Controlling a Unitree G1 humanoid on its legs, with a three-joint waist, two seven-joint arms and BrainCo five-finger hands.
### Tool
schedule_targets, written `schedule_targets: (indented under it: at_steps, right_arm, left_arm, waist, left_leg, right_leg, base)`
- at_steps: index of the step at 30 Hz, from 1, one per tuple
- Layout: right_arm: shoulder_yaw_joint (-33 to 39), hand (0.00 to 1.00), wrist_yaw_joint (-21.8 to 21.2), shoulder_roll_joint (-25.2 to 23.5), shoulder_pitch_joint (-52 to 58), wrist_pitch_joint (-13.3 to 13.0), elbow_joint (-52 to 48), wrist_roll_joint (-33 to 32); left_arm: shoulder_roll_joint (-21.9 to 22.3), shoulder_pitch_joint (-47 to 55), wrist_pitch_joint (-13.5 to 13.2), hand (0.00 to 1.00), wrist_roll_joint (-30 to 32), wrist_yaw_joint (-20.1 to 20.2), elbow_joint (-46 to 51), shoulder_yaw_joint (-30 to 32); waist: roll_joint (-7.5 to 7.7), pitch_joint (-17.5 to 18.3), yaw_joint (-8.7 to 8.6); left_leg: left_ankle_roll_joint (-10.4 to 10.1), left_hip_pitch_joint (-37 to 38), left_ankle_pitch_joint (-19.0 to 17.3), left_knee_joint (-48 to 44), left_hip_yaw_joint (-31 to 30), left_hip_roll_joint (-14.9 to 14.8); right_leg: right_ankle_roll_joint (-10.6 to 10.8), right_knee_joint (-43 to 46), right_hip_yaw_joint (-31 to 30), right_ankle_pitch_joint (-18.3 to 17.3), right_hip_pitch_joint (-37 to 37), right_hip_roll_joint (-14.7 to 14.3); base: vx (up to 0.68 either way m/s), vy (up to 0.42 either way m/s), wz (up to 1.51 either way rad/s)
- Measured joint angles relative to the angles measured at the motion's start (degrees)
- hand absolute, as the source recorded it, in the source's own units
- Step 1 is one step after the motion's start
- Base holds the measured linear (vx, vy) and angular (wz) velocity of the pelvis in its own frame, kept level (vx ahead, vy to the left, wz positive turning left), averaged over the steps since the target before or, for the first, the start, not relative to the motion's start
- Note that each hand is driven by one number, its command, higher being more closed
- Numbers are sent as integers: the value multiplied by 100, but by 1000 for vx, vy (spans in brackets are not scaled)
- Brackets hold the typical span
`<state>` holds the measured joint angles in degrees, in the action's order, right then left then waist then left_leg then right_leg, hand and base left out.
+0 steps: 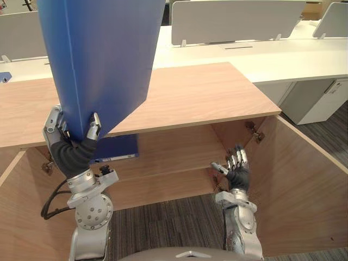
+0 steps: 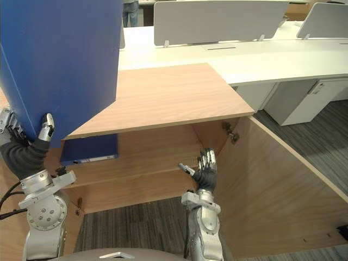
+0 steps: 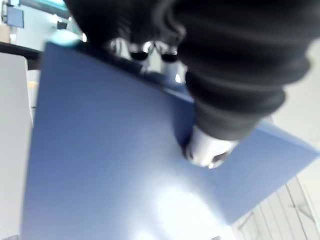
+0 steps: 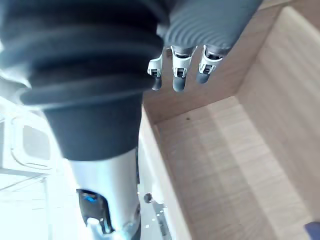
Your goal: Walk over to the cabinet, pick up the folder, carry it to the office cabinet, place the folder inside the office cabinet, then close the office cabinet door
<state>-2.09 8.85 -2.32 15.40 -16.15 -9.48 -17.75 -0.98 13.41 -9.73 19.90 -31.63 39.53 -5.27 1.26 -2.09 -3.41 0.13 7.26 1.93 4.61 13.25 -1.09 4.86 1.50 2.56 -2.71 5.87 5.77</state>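
The robot stood in front of the office cabinet (image 1: pixel 206 92), a low wooden unit whose two doors were swung wide open. The left hand (image 1: pixel 70 128) was raised at the robot's left, its thumb and fingers curled round the lower end of the blue folder (image 1: pixel 103 54) and gripping it from both sides. The folder was held upright and slightly tilted, up in the air in front of the cabinet's left part, its lower end level with the front edge of the cabinet top and its upper part rising past the top of the head views. In the left wrist view the folder's flat blue face (image 3: pixel 110 165) lay right against the hand's dark cover.

A second blue folder (image 1: pixel 117 148) lay flat on the shelf (image 1: pixel 174 147) inside the cabinet, at its left side, just under the top board.

The right hand (image 1: pixel 237 171) hovered in front of the cabinet opening, near the right door (image 1: pixel 304 185), holding nothing, its fingers (image 4: pixel 177 75) straight and spread loosely, pointing upwards. A metal hinge (image 1: pixel 254 132) sat where that door met the cabinet's side. The left door (image 1: pixel 22 206) stood open beside the left arm. White desks (image 1: pixel 272 54) with grey dividers (image 1: pixel 234 22) stood behind the cabinet, and dark striped carpet (image 1: pixel 163 217) covered the floor
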Motion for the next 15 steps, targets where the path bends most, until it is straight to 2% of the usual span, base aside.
schedule_targets:
  at_steps: [7,10,15]
  right_arm:
    - [-213,0,4,33,-491,-301,-827,16]
    - [-238,0,2,70,-769,-356,-835,13]
    - [-270,0,-11,128,-1039,-381,-1018,-35]
  left_arm:
    - [-3,10,-186,100,-419,220,-67,-276]
    - [-2,4,-337,100,-735,342,-198,-437]
    - [-5,2,-443,100,-1121,503,-373,-675]
  waist:
    - [6,-1,4]
    - [13,4,23]
    - [17,6,70]
  left_leg:
    - [-1,32,-1,1,41,1]
    - [3,33,3,0,38,6]
    - [13,27,10,1,13,15]
  right_leg:
    - [8,-7,-41,5,-3,1]
    - [20,2,-37,23,12,5]
    - [24,0,-14,30,22,14]
  base:
    - [-18,-3,-3]
    - [0,0,0]
    - [-2,-1,1]
